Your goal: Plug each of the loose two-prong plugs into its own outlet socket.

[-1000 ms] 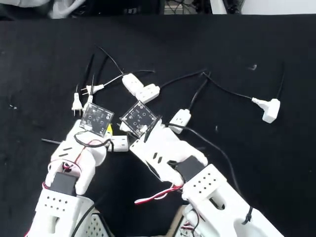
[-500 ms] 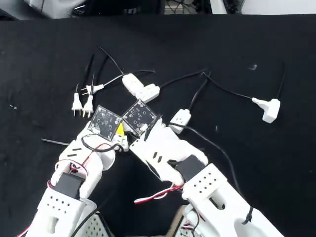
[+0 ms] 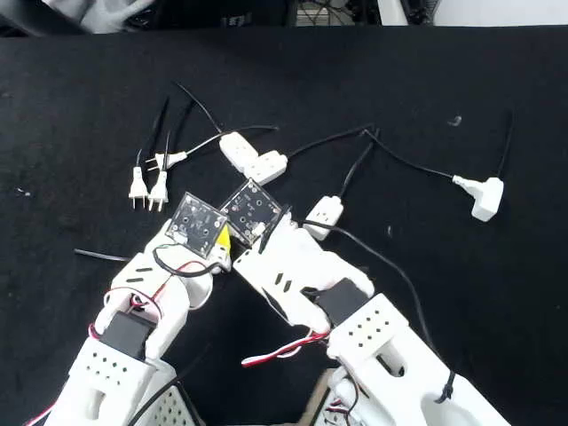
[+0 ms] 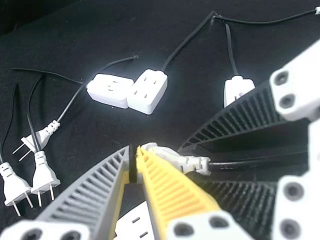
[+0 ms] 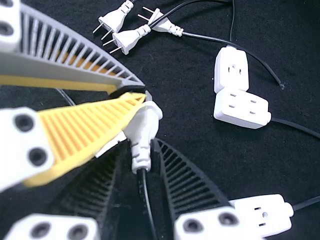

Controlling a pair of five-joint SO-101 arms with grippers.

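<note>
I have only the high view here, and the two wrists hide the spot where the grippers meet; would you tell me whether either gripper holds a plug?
Observer: Yes. In the right wrist view, the right gripper is shut on a white plug.
Operator: Thank you. What is the left gripper doing?
Observer: The left gripper is shut, with its tip at the plug's front end. The prongs are hidden from me.
Operator: Is there a socket close by?
Observer: The left wrist view shows a white outlet block lying on the table beneath the left gripper, with its slots facing up.
</note>
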